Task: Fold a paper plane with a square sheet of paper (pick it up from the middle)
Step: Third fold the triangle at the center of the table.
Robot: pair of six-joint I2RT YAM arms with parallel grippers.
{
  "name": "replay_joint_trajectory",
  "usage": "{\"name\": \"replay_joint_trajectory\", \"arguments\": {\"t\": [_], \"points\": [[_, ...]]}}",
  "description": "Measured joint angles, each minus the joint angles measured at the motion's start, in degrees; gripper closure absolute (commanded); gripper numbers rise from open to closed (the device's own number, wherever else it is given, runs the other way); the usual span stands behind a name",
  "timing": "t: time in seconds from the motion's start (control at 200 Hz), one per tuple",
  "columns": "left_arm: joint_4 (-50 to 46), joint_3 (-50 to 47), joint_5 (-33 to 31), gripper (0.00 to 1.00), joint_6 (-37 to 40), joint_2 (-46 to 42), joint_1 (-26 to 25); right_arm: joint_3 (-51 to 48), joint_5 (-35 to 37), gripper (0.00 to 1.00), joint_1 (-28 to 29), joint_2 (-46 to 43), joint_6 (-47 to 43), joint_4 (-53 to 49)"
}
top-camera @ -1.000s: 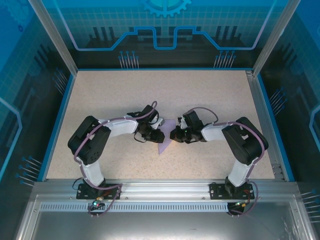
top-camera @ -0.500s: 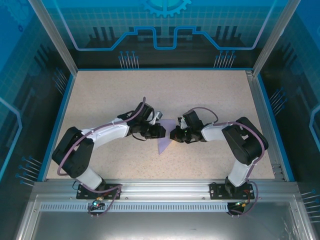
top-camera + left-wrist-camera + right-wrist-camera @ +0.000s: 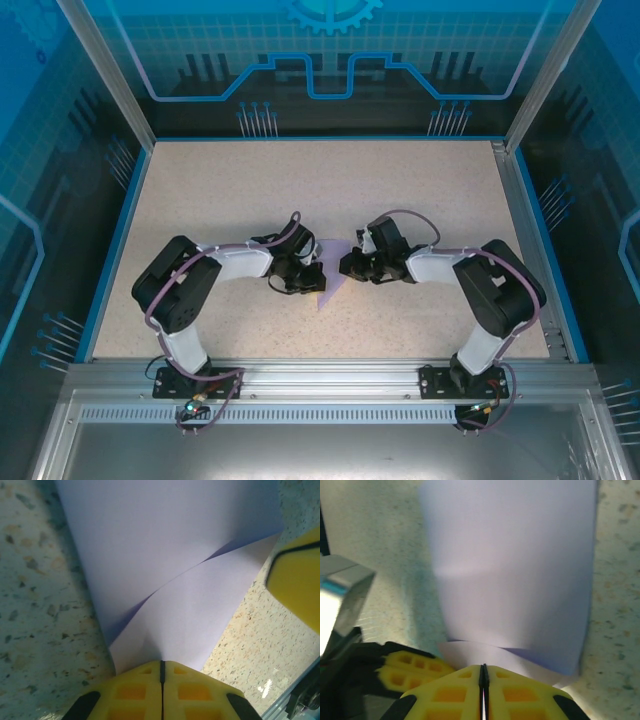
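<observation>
Speckled tabletop [image 3: 220, 190] (blue-edged) meets an aluminium rail [image 3: 320, 378].

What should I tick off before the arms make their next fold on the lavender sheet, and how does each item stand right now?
1. Left pincer shut on the sheet of paper: ok, the paper runs into the closed seam.
2. Right pincer shut on the sheet's other side: ok, the fingers meet at the paper edge.
3. One flap overlaps the rest of the sheet: ok, a diagonal edge shows in the left wrist view.
4. Flap edges aligned and crease pressed flat: cannot tell.
5. Pincers apart from each other: ok, close but with a gap in the top view.
6. Sheet resting on the table: cannot tell.
</observation>
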Motion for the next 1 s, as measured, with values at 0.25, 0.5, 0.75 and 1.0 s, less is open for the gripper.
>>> {"name": "replay_joint_trajectory", "arguments": {"t": [0.25,0.5,0.75,1.0], "points": [[0.3,0.0,-0.2,0.91,0.5,0.0,-0.1,1.2,-0.4,0.92,3.5,0.1,0.1,0.2],[0.3,0.0,-0.2,0.89,1.7,0.0,-0.2,1.4,-0.1,0.93,3.7,4.4,0.2,0.5],[-0.6,0.0,-1.1,0.84,1.8,-1.5,-0.4,1.4,0.3,0.94,3.7,5.4,0.5,0.5],[0.4,0.0,1.5,0.84,-2.0,-8.0,-0.5,1.4,0.5,0.94,3.7,5.4,0.9,0.5]]}}
